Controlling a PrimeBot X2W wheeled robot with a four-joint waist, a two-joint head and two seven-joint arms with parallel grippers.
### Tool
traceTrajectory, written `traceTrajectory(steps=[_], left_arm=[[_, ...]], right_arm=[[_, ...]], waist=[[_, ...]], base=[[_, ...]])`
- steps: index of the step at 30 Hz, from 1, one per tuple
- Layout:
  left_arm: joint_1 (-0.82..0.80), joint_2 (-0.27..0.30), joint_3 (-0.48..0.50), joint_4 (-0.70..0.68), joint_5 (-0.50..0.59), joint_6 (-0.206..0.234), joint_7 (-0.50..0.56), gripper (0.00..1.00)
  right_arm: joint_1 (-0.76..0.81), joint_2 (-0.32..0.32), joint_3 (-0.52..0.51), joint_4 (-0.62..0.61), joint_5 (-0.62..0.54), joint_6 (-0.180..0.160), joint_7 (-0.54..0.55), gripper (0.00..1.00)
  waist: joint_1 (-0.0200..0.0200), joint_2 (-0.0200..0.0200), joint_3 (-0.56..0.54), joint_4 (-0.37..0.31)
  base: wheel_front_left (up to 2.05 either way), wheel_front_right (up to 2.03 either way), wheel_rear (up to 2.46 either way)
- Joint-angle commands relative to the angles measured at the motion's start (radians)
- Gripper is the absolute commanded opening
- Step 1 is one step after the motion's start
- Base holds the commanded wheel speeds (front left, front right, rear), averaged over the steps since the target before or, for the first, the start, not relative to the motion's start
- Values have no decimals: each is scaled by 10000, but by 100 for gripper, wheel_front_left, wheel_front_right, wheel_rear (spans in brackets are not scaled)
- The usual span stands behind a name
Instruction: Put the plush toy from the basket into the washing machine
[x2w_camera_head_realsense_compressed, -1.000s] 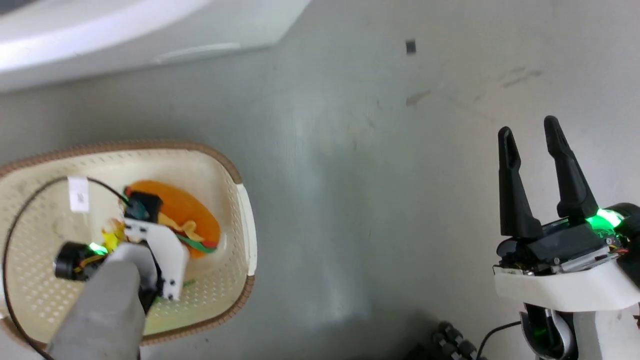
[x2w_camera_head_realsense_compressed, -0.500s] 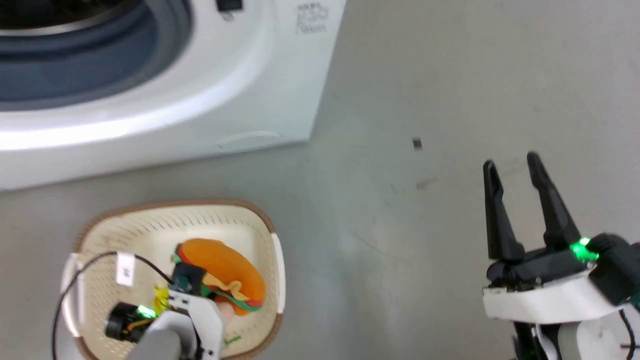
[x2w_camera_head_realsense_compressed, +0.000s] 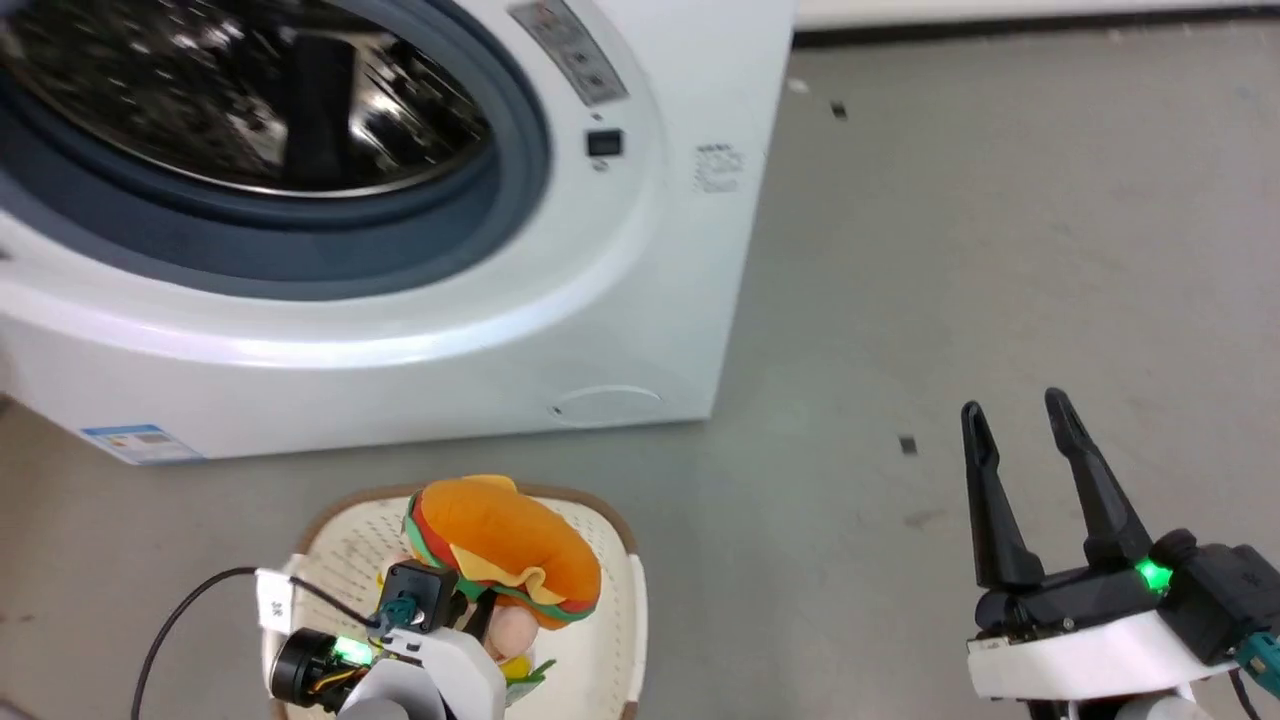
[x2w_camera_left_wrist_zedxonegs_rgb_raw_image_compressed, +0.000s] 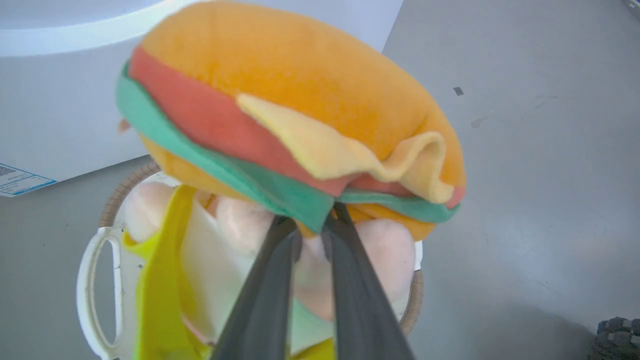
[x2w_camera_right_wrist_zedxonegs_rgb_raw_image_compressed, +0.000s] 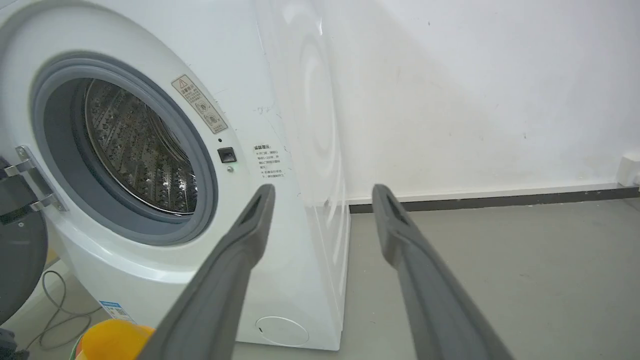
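**Burger toy held over the basket**

The left gripper (x2w_camera_left_wrist_zedxonegs_rgb_raw_image_compressed: 310, 223) is clamped on the plush toy (x2w_camera_head_realsense_compressed: 500, 545), just above the basket (x2w_camera_head_realsense_compressed: 627, 610). The toy should go high over the washing machine's (x2w_camera_head_realsense_compressed: 640, 300) grey seal (x2w_camera_head_realsense_compressed: 300, 235) before release. The right gripper (x2w_camera_head_realsense_compressed: 1012, 403) stands apart, empty.

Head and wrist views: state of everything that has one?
plush toy: held up over the basket by the left gripper.
left gripper: shut on the plush toy's lower edge.
right gripper: open, empty.
basket: upright on the floor, before the washing machine.
washing machine: door swung open, drum exposed, nothing seen inside.
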Motion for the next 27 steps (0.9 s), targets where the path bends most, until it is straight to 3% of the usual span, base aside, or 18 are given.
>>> traceTrajectory(steps=[1, 13, 20, 27], left_arm=[[196, 114, 75, -367, 13, 61, -54, 0], [819, 823, 722, -4107, 104, 464, -56, 0], [221, 1748, 1350, -5663, 67, 791, 355, 0], [-1316, 2808, 1819, -6713, 90, 638, 1242, 0]], right_arm=[[137, -2, -3, 37, -35, 6, -44, 100], [363, -2, -26, -32, 12, 6, -44, 100], [152, -2, -40, -222, 60, 6, -44, 100], [-305, -2, -35, -416, 175, 6, -44, 100]], waist=[[2, -1, -393, 362], [2, -1, -596, 427], [2, -1, 66, 92], [2, -1, 1258, -398]], base=[[0, 0, 0], [0, 0, 0], [0, 0, 0], [0, 0, 0]])
